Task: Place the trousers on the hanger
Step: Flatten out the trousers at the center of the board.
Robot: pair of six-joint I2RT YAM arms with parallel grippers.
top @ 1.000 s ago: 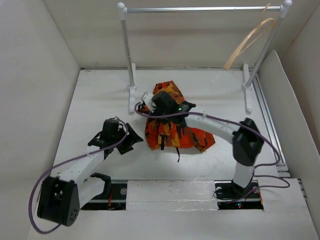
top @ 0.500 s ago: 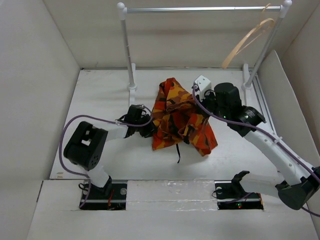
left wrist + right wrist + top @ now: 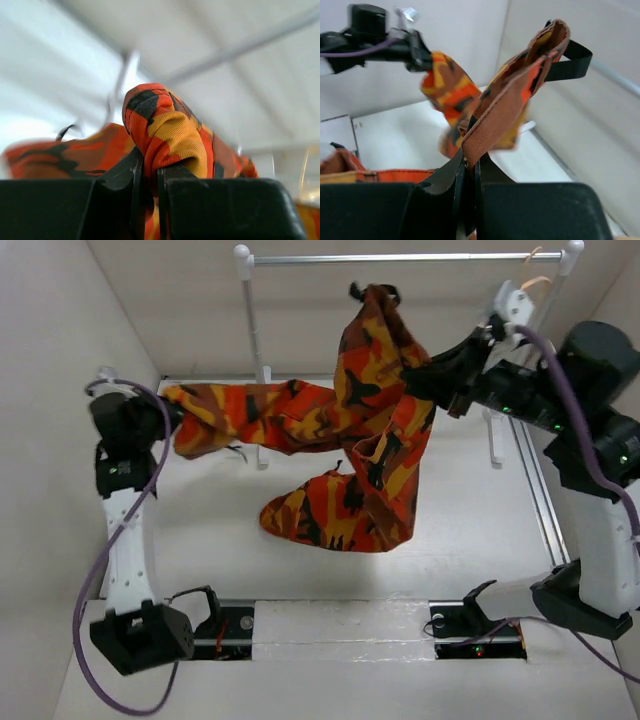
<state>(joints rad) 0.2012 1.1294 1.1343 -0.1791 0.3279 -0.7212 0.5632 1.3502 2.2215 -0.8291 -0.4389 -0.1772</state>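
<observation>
The camouflage trousers (image 3: pixel 340 430) hang in the air, stretched between both grippers, and a lower fold rests on the table. My left gripper (image 3: pixel 168 420) is shut on one leg end at the far left, where the cloth (image 3: pixel 165 125) bunches above the gripper (image 3: pixel 148 167). My right gripper (image 3: pixel 425 370) is shut on the waistband (image 3: pixel 510 105), high up near the rail; in the right wrist view the brown hem is pinched in the gripper (image 3: pixel 470 162). The black drawstring (image 3: pixel 570 60) sticks out. Only a tan sliver of the hanger (image 3: pixel 540 282) shows behind the right arm.
The white-posted metal clothes rail (image 3: pixel 400 257) spans the back, with its left post (image 3: pixel 255 340) behind the trousers. White walls enclose the table (image 3: pixel 200 530) on three sides. A metal track (image 3: pixel 545 510) runs along the right edge.
The left gripper closed on a trouser leg and swung up to the far left. The right arm rose to the upper right, lifting the trousers off the table and spreading them.
</observation>
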